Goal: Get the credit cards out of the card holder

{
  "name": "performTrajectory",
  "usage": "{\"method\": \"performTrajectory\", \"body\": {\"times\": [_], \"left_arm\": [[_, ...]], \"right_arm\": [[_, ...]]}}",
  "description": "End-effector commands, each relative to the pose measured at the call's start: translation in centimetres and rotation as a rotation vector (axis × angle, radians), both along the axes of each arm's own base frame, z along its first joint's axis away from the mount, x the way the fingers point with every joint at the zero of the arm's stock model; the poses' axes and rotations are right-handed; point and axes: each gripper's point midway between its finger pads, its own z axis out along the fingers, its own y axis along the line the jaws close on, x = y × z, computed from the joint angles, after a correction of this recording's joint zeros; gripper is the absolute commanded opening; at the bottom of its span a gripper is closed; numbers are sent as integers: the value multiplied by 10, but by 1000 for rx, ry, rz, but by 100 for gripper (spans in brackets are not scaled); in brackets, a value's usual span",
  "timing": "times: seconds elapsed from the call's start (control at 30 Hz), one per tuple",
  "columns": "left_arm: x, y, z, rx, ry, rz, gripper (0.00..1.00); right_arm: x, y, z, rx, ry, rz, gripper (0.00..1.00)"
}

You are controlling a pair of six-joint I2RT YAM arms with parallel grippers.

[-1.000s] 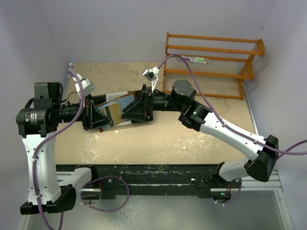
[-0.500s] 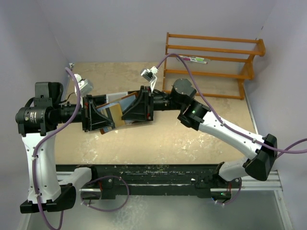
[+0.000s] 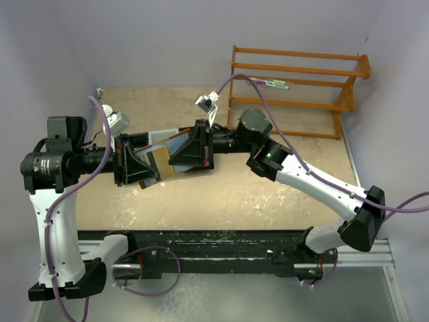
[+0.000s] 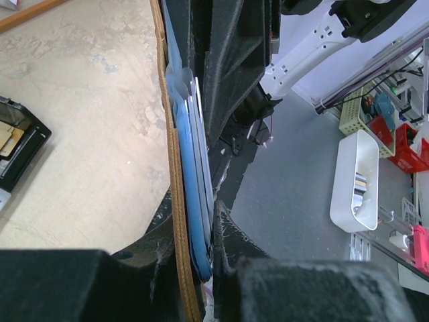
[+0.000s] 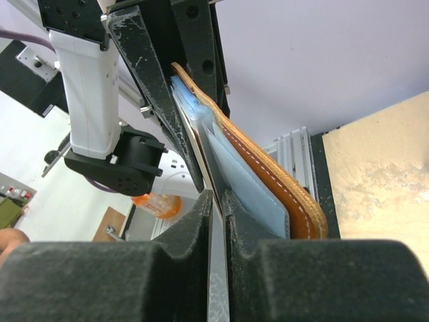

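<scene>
Only my left gripper holds the brown leather card holder (image 3: 163, 159) up off the table. My left gripper (image 3: 151, 168) is shut on one end of it. In the left wrist view the holder's stitched edge (image 4: 175, 201) and the blue and whitish credit cards (image 4: 193, 154) stand edge-on between the left gripper's (image 4: 201, 255) fingers. My right gripper (image 3: 174, 158) faces it from the right. In the right wrist view the right gripper (image 5: 218, 208) is shut on the thin edge of a pale credit card (image 5: 217, 268). That card sticks out beside the blue-grey lining (image 5: 244, 184) and the brown cover (image 5: 281, 194).
An orange wooden rack (image 3: 295, 87) stands at the back right of the table. A black tray (image 4: 17, 151) lies on the table at the left of the left wrist view. A white bin (image 4: 354, 181) sits off the table.
The right gripper's jaws have closed onto the card's edge. The right arm has shifted slightly left. The left gripper has kept its hold on the holder.
</scene>
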Motion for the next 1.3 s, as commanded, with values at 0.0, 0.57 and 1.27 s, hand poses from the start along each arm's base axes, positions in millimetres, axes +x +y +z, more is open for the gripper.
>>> {"method": "performTrajectory", "body": {"times": [0.0,0.57,1.27], "left_arm": [[-7,-5,15,-51,-51,-45,13],[-21,-12,26,-156,6,-109,21],[-20,-11,27,-145,-8,-101,13]], "right_arm": [[1,-2,26,63,-56,-18,8],[0,-20,24,100,-67,-43,0],[2,-32,28,122,-83,-42,8]]}}
